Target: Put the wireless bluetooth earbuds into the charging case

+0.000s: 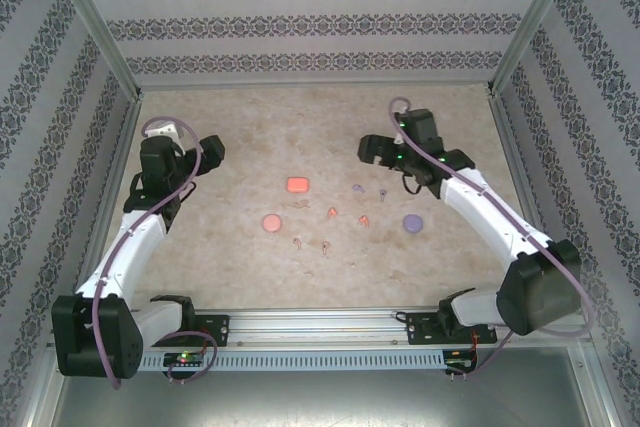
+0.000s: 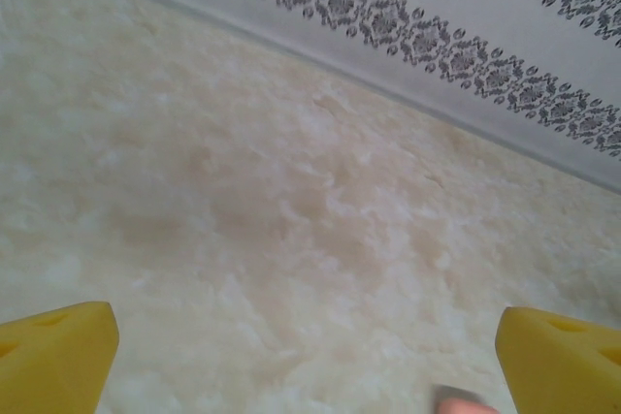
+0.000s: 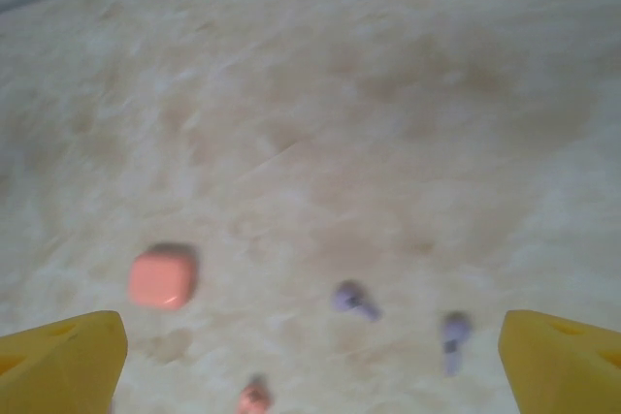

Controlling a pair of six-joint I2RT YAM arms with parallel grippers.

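"Top external view: where are your wireless bluetooth earbuds (image 1: pixel 331 212)?"
"Six lie loose at centre frame, between the coral case (image 1: pixel 297 185), pink case (image 1: pixel 271 221) and purple case (image 1: pixel 412 221). Your left gripper (image 1: pixel 208 150) and right gripper (image 1: pixel 370 150) hover with fingers apart, empty."
"Which step?"
"Approach, likely. Next, lower the right gripper onto the coral case."

A beige marbled tabletop (image 1: pixel 230 267) sits between pale wall panels (image 1: pixel 320 22) banded with dark floral print, silver metal posts (image 1: pixel 92 22) at its far corners, a slotted metal rail (image 1: pixel 320 327) along its near edge.
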